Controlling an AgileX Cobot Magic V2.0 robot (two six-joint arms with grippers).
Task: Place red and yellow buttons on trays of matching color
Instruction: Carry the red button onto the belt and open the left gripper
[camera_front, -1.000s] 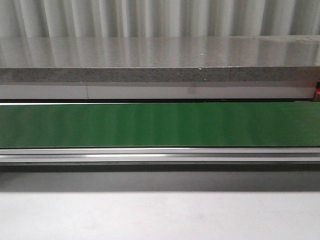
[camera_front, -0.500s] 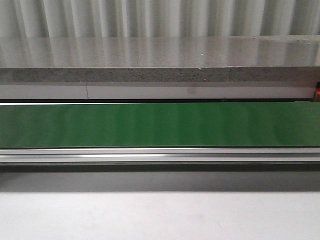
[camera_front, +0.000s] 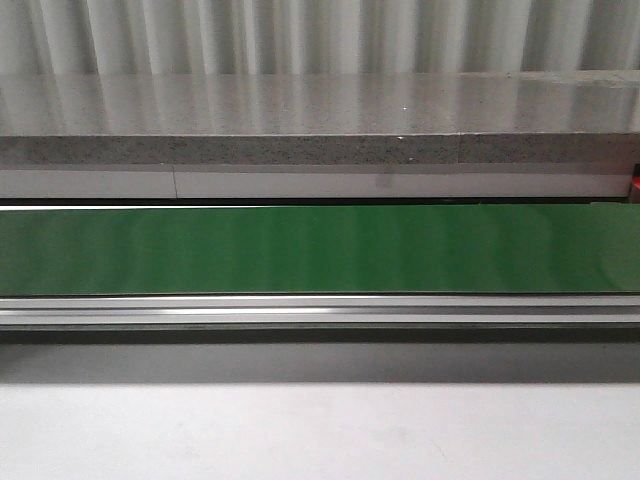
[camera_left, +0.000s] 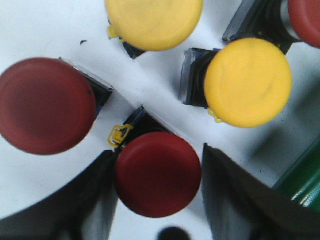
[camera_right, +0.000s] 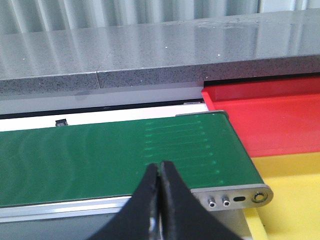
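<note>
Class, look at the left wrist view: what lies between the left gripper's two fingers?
A red button sits between the left gripper's fingers, cap facing the camera. The jaws stand open around it, with a slim gap on each side.

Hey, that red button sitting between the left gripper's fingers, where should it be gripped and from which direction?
Grip the red button across its round mushroom cap, coming straight down from above. The cap faces the camera and hides most of the dark base, and the left gripper already has an open finger on each side, so closing on the cap's rim looks simplest.

Red buttons (camera_left: 157, 173) and yellow buttons (camera_left: 248, 82) (caps up) on a white table (camera_left: 40, 30).
</note>
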